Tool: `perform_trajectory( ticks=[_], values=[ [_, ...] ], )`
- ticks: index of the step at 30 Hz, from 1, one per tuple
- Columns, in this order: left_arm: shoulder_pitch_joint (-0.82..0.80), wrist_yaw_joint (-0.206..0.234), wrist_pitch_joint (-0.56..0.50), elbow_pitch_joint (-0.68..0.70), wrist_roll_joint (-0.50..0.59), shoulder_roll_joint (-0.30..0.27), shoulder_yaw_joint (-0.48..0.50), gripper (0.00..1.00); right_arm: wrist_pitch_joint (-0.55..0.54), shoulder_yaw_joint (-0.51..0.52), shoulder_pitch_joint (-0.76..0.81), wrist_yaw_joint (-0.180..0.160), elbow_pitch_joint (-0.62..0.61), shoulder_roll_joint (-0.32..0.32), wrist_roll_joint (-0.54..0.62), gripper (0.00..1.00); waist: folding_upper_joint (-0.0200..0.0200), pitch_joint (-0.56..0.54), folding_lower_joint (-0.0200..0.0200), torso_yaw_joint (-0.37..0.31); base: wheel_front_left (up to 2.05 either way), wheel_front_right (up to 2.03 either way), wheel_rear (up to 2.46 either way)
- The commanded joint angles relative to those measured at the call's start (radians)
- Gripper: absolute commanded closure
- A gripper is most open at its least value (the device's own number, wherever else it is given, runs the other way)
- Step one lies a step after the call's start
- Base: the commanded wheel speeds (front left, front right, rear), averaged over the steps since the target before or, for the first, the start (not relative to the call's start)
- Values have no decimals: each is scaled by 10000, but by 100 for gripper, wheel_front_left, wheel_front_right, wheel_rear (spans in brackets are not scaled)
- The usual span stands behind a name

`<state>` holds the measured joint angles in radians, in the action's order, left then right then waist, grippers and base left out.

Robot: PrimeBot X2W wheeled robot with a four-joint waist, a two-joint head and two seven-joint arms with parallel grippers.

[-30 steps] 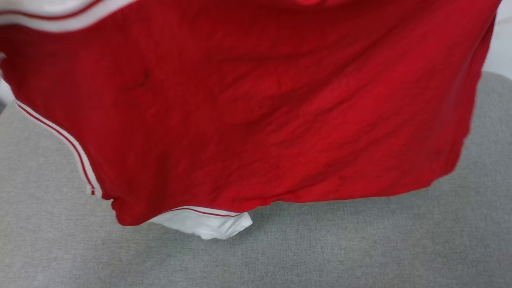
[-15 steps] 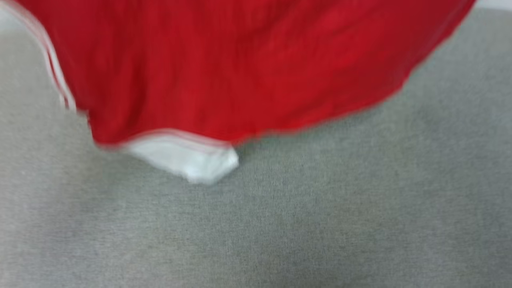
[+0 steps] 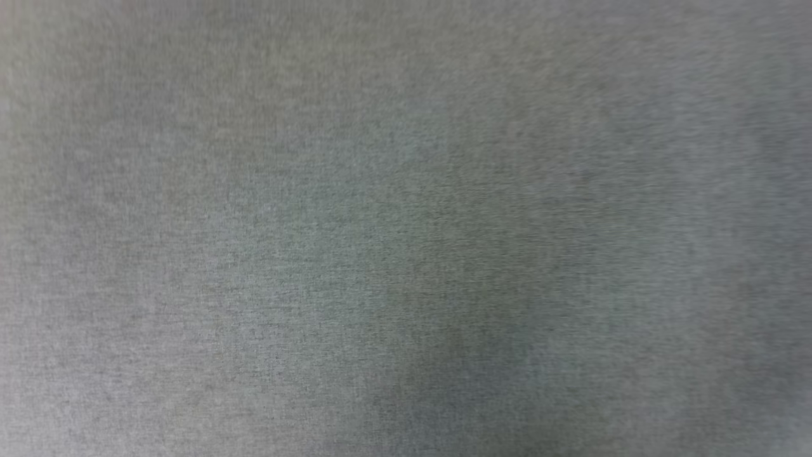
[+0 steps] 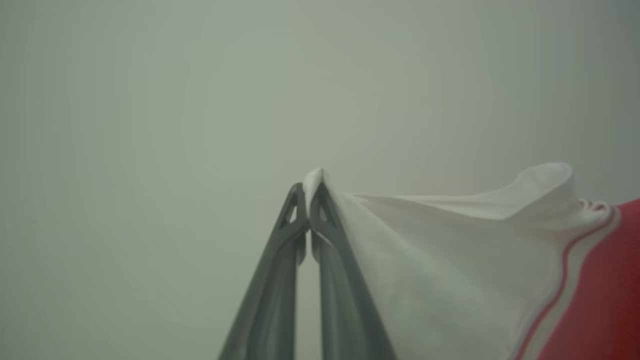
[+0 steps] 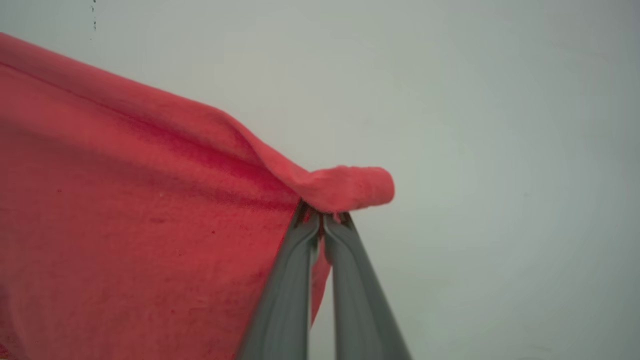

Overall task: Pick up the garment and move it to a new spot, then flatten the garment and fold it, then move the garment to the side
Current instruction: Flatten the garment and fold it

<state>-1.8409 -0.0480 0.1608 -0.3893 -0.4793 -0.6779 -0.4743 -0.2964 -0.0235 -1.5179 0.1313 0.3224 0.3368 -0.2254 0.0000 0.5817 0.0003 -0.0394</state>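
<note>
Left tool: your left tool has its two dark fingers pressed together, clamped on a pinch of white cloth right at the tips.
Right tool: your right tool is likewise clamped, with a small roll of red cloth bunched over its tips.
Garment location: the garment hangs from both tools, off any surface in the wrist views, with a plain pale backdrop behind it.
Left-side cloth: from the left tool's tips the white sleeve panel fans out to the right and down that view, drawn taut into creases. Beyond it you see the striped trim, then red at the lower right corner.
Right-side cloth: from the right tool's tips the red body spreads left and down that view, its top edge sloping up towards the upper left.
Long axis: you cannot tell it, since each wrist view catches just one corner.
Lettering: you cannot tell which face carries it.
Head view: you are looking at a blurred grey cloth surface.
</note>
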Motion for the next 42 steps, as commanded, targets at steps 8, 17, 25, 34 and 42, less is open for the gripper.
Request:
perform_trajectory(
  ticks=[8, 17, 25, 34, 42],
  values=[
    [7, -171, 949, -1810, -192, 1183, -36, 100, 1821, 147, -481, -11, 2089, -293, 983, 100, 0, 1097, -3, 660, 0, 0, 0],
    [3022, -403, 1061, -1560, -76, 1937, -81, 100, 2918, -384, 1437, -11, 3413, -452, 920, 100, 0, 773, -3, 1098, 0, 0, 0],
    [7047, -298, 1054, -376, 120, 2400, 276, 100, 3412, -1278, 4176, -11, 3552, -239, 148, 100, 0, -455, -3, 1327, 0, 0, 0],
    [11944, -333, 914, 694, -38, 1925, -141, 100, 3049, -2396, 8039, -11, 2722, 681, -1666, 100, 0, -2372, -3, 1588, 0, 0, 0],
    [15251, -95, -283, 2038, -713, 813, -460, 100, 2567, -2657, 10569, -11, 1367, 1355, -2834, 100, 0, -3626, -3, 1657, 0, 0, 0]
  ],
)
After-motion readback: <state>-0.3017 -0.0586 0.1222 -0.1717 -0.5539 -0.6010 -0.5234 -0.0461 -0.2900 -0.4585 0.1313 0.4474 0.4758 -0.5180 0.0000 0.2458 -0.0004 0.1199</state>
